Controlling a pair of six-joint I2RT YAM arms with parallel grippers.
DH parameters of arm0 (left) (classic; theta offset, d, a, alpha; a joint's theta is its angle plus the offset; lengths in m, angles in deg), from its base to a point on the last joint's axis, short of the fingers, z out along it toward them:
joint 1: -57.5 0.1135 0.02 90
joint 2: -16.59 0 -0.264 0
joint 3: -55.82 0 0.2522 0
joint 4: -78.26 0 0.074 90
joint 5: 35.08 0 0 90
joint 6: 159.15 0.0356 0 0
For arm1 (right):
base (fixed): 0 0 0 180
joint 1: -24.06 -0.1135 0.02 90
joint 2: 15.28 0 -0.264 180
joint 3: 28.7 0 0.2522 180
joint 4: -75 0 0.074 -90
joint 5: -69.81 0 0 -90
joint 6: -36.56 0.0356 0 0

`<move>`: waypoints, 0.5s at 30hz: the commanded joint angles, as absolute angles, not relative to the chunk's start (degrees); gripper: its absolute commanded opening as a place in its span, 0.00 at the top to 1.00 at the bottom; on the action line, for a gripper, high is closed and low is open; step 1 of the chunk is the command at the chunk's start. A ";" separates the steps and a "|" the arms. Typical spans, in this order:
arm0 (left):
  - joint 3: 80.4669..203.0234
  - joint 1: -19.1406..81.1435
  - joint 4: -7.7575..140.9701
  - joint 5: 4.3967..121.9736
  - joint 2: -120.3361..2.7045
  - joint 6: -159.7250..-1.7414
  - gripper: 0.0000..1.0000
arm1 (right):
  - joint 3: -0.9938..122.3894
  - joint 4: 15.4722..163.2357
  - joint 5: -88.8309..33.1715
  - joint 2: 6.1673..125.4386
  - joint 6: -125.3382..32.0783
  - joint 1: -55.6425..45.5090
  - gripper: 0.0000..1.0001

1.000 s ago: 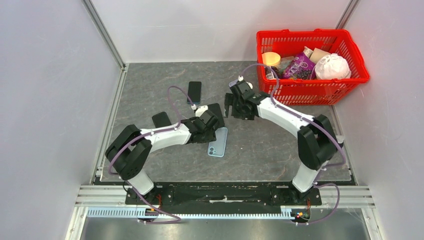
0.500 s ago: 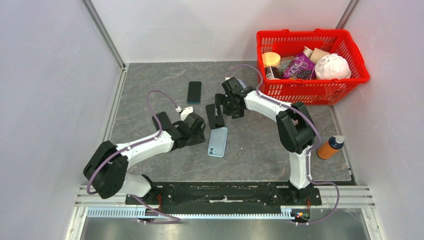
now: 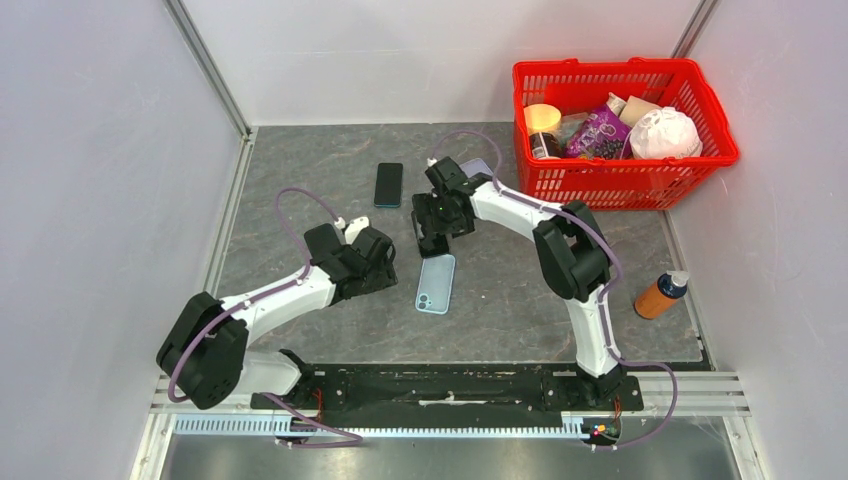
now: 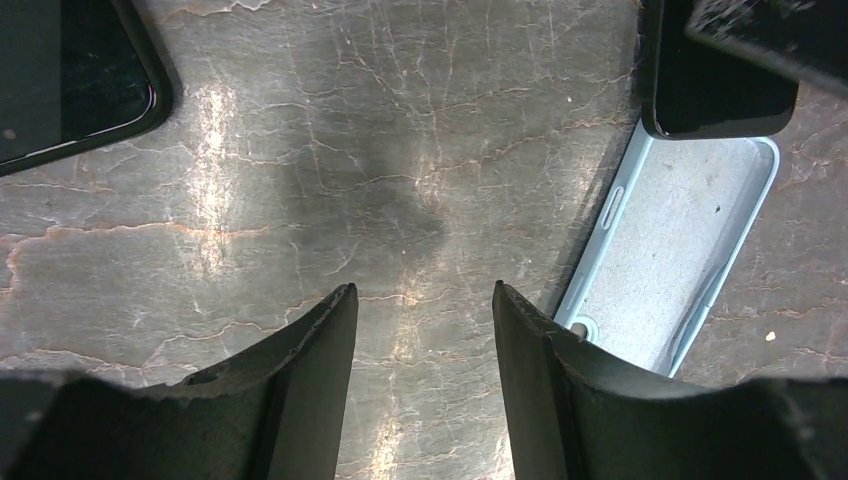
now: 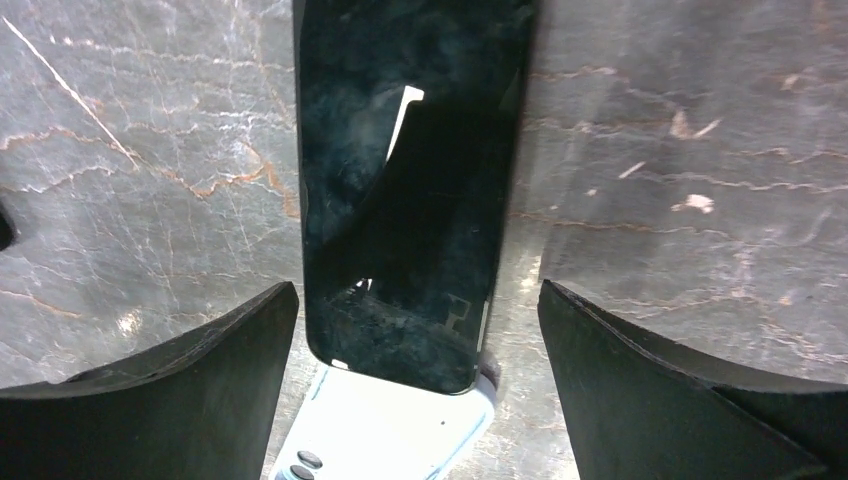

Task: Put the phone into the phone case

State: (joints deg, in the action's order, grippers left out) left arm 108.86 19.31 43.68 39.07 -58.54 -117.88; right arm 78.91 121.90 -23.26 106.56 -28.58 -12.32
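— Where is the phone?
— I see the phone (image 5: 410, 200) near the middle of the table. It is black and glossy, screen up, and its near end lies over the far end of the case.
— And the case?
— The phone case (image 3: 436, 283) is pale blue. It lies flat with the open side up, grey inside, and the camera opening is at its near end.

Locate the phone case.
Top view: the light blue phone case lies centre-frame, right of the left end effector, its far end touching the black phone under the right end effector.
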 commanded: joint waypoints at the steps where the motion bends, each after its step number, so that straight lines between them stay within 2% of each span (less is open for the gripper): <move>1: 108.43 19.80 45.64 39.97 -57.68 -116.53 0.41 | 82.65 124.47 -20.71 108.61 -30.90 -14.46 0.03; 15: 108.45 20.24 46.38 40.55 -58.68 -117.05 0.42 | 88.76 131.99 -9.32 114.27 -31.18 -19.24 0.03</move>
State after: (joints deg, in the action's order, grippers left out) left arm 108.54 19.90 44.25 40.27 -58.59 -117.88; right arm 85.42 128.48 -14.28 111.74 -30.59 -17.98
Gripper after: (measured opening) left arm 0.582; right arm 0.971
